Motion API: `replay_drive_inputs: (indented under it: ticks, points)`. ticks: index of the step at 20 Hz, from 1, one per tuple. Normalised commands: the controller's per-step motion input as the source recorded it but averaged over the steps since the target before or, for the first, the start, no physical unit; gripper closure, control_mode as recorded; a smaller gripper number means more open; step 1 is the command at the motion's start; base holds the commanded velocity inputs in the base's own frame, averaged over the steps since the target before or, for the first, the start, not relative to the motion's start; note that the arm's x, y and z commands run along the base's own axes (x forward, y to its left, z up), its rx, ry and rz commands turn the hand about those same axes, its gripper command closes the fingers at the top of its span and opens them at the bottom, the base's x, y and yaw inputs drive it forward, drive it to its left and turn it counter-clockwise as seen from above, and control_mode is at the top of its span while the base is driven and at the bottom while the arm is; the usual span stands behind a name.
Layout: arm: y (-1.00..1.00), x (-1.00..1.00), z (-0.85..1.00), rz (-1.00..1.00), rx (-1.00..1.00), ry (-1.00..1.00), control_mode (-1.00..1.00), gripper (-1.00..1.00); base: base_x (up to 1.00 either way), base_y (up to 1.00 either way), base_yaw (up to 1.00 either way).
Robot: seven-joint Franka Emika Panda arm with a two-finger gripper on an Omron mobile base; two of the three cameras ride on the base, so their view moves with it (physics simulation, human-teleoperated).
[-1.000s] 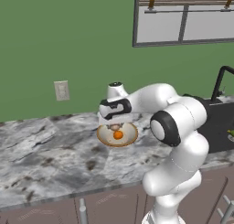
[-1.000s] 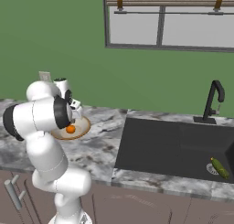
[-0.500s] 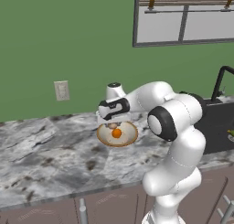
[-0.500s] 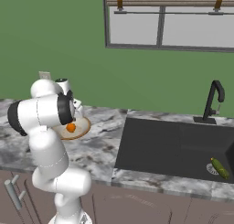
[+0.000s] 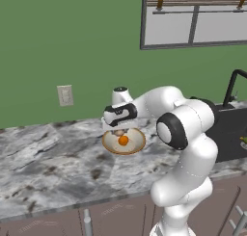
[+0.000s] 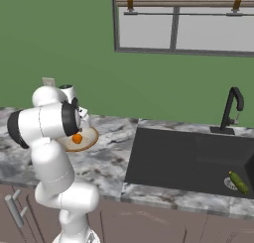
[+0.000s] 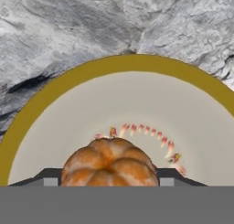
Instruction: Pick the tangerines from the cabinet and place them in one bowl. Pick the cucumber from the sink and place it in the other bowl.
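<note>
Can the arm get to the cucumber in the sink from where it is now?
Probably yes. The cucumber lies uncovered at the far right of the sink, nothing over it. But the pincer hangs over the bowl, a tangerine between its fingers, so it needs a long swing right.

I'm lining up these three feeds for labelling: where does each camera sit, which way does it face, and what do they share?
Left base view: behind the arm's left, looking forward and down at the grey marble counter; white arm rises lower right.
Right base view: behind its right, facing the matte black sink; arm lower left.
Hand view: on the hand, looking down into the bowl.
Shared: the shallow beige bowl holding a bright orange tangerine.
</note>
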Motion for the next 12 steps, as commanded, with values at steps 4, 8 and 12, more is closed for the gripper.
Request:
replay_drive_inputs:
  ticks: [4, 8, 12]
  points:
    - [0.00, -0.05, 0.00, 0.00, 0.00, 0.00, -1.00, -1.00, 0.00, 0.00, 0.00]
    - [-0.12, 0.00, 0.10, -0.01, 0.00, 0.00, -1.00, -1.00, 0.00, 0.00, 0.00]
    - [-0.25, 0.00, 0.39, 0.00, 0.02, 0.00, -1.00, -1.00, 0.00, 0.00, 0.00]
